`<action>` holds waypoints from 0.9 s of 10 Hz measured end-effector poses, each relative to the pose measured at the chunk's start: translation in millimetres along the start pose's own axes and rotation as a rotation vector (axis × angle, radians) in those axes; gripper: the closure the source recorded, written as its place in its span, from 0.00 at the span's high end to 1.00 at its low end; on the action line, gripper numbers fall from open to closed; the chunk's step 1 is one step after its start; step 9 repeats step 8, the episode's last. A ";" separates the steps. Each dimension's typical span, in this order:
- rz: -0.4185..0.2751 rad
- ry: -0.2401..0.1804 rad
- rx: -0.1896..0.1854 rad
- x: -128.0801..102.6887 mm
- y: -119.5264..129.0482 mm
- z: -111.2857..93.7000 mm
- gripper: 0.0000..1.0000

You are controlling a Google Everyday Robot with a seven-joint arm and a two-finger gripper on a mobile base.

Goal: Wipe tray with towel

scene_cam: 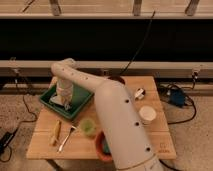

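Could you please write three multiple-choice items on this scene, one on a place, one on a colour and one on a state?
1. Where is the gripper?
A. Down inside the tray, at its left part
B. Above the paper cup
C. Beside the fork

2. What colour is the tray?
A. Red
B. Green
C. White

3. How does the paper cup stand?
A. On its side
B. Upside down
C. Upright, with its open mouth up

Answers:
1. A: the arm reaches down into the tray on the left of the wooden table, far from the cup, and the fork lies nearer the front edge.
2. B: the tray's walls are plainly green.
3. C: the cup's round rim faces up.
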 end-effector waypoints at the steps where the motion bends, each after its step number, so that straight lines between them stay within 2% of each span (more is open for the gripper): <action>1: 0.013 -0.005 -0.007 -7.4 9.1 -0.4 0.20; 4: 0.090 -0.005 -0.043 -17.1 60.4 -9.4 0.20; 8: 0.156 0.022 -0.079 21.3 104.8 -21.7 0.20; 9: 0.156 0.022 -0.079 21.3 104.8 -21.7 0.20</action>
